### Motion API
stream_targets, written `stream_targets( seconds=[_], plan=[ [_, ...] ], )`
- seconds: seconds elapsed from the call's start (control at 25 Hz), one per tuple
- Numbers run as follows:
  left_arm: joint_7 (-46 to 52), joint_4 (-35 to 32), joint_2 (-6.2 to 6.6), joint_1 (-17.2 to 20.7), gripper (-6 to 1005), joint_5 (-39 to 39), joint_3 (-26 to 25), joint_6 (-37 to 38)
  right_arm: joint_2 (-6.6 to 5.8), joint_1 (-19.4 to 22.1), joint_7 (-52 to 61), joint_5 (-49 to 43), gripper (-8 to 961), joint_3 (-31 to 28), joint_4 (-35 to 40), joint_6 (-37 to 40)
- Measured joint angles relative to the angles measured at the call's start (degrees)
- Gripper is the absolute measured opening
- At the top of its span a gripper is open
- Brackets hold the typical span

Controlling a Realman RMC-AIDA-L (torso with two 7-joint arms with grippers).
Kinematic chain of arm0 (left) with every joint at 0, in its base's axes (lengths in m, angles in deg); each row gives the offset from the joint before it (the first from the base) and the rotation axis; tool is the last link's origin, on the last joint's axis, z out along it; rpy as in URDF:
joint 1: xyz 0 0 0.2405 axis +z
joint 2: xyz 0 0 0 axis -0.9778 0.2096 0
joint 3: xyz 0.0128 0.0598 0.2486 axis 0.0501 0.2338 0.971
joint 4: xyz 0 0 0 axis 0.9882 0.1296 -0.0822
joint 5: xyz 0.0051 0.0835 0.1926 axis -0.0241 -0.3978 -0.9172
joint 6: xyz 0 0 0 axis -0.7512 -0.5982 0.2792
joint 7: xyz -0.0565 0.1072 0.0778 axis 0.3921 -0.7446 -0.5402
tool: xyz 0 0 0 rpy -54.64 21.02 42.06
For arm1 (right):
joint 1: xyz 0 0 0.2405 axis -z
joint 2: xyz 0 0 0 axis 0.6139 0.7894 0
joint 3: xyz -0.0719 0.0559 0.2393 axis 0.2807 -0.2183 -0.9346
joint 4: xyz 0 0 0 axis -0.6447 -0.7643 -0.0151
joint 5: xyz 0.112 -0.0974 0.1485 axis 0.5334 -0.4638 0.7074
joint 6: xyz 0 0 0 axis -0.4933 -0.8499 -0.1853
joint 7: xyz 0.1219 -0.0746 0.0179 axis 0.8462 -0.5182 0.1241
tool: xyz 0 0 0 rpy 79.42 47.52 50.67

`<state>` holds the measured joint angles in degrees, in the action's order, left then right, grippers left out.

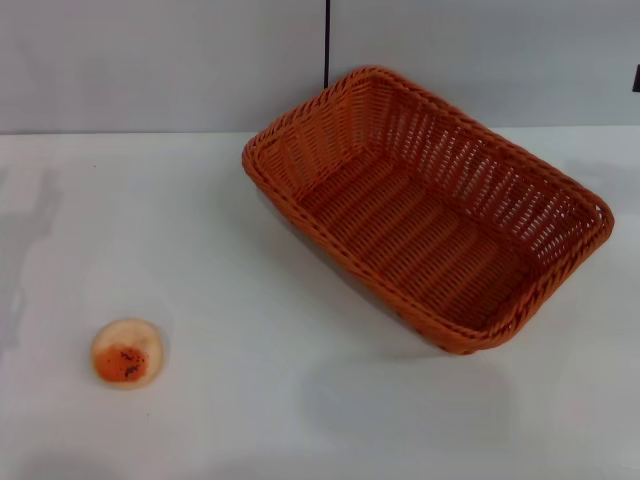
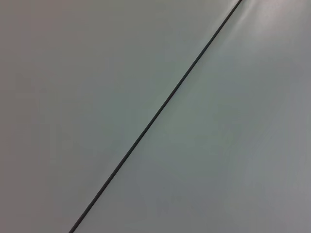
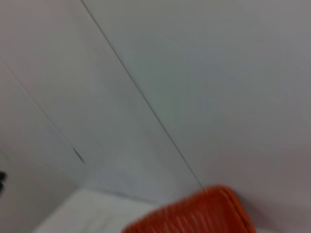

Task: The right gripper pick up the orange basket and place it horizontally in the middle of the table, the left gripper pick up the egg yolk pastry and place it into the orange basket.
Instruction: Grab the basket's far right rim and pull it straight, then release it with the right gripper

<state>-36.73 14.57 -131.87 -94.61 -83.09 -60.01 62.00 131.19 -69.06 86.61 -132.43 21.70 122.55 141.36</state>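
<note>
On the white desk (image 1: 250, 300) we see the basket (image 1: 425, 205) sitting at about two o'clock from the middle of the head view, toward the far right. It rests flat on its base but is turned at an angle, its long axis running from ten o'clock to four o'clock, so one corner points at the back wall (image 1: 150, 60). Nothing lies inside it; the woven floor shows bare.

The pastry (image 1: 127, 352) lies at about eight o'clock, near the front left of the desk, well apart from the basket. Its orange, dark-speckled top faces up.

We see no gripper in the head view. A small dark shape (image 1: 635, 78) cuts in at the right edge at two o'clock; we cannot tell what it is.

The left wrist view shows only a plain grey surface crossed by a thin dark seam (image 2: 155, 116). The right wrist view shows pale wall panels and, at five o'clock, one corner of the basket's rim (image 3: 204, 213) over a patch of desk (image 3: 87, 213). Neither wrist view shows fingers, so we cannot tell how far either gripper is open, but neither has hold of anything.
</note>
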Motion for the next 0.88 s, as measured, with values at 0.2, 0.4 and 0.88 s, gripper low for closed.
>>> stream_targets(
  seconds=[0.2, 0.4, 0.88],
  plan=[
    [0.5, 0.0, 0.00, 0.5, 826, -0.4, 0.0, 0.0, -2.70, -8.1, 9.3, -13.0, 405, 0.3, 4.0, 4.7],
    [0.6, 0.2, -0.15, 0.7, 825, -0.7, 0.4, 0.0, -3.59, -14.5, 10.5, -23.3, 395, 2.3, 3.6, 4.9],
    [0.7, 0.6, -0.35, 2.1, 824, -0.6, 1.6, 0.0, -3.21, -16.0, 12.9, -27.8, 368, 13.4, -4.0, -4.3]
  ],
)
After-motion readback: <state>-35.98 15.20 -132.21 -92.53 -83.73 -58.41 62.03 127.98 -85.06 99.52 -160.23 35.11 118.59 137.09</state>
